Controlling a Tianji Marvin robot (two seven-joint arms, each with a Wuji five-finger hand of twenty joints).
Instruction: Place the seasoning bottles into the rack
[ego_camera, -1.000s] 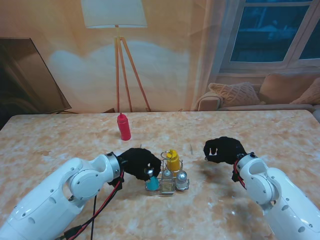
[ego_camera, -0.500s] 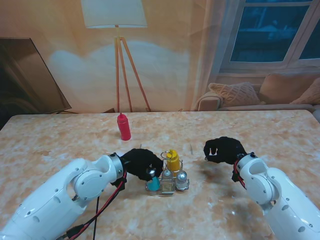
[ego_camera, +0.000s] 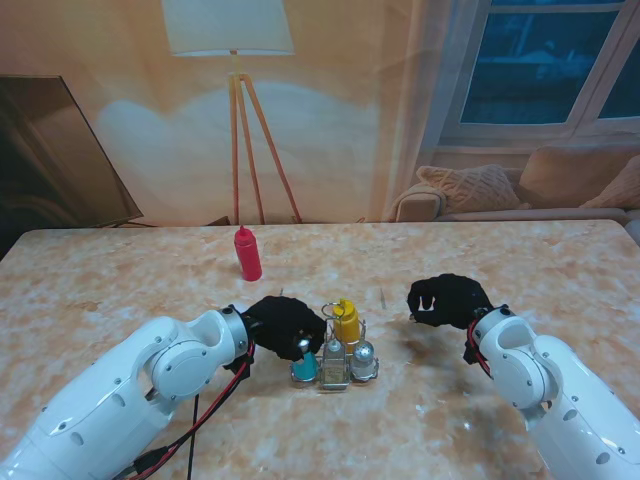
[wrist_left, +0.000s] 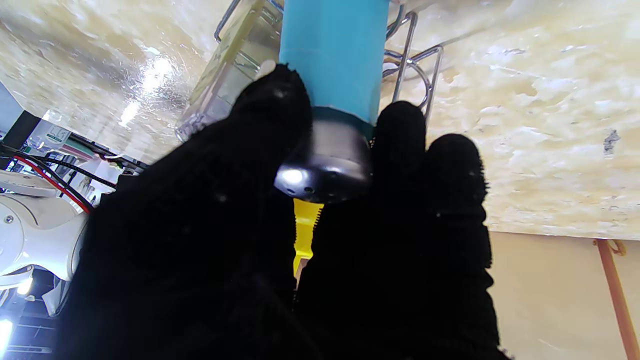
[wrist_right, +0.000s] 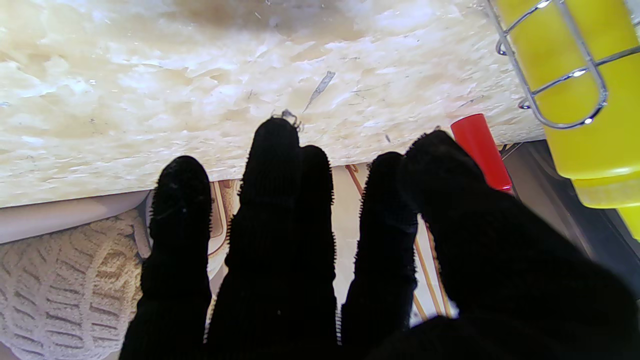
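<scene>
Presently, your inventory reads as follows. Left hand (ego_camera: 285, 327): clenched round the blue seasoning bottle (ego_camera: 304, 366), fingers (wrist_left: 280, 105) pressed to either side of its dark metal cap (wrist_left: 325, 167) in the left wrist view; the bottle stands upright at the left, nearer-to-me corner of the wire rack (ego_camera: 338, 360), its base among the rack's wires, though you cannot tell whether it is fully seated. Right hand (ego_camera: 447, 299): released, holding nothing, fingers (wrist_right: 280, 165) apart and hovering over bare worktop (ego_camera: 520, 260), well apart from the rack on its right side. Wire rack: sits mid-worktop between your two hands. Contents: one yellow squeeze bottle (ego_camera: 346, 321) at the farther side; one clear shaker (ego_camera: 333, 358) with a silver top in the middle; one round-topped silver shaker (ego_camera: 364, 355) on the right, nearer to me. Red squeeze bottle (ego_camera: 246, 254): upright on the worktop, outside the rack, farther from me and to the left of it, well apart from both hands. Background: a floor lamp (ego_camera: 232, 60) on a tripod, and a cushioned seat (ego_camera: 470, 190) under the window.
</scene>
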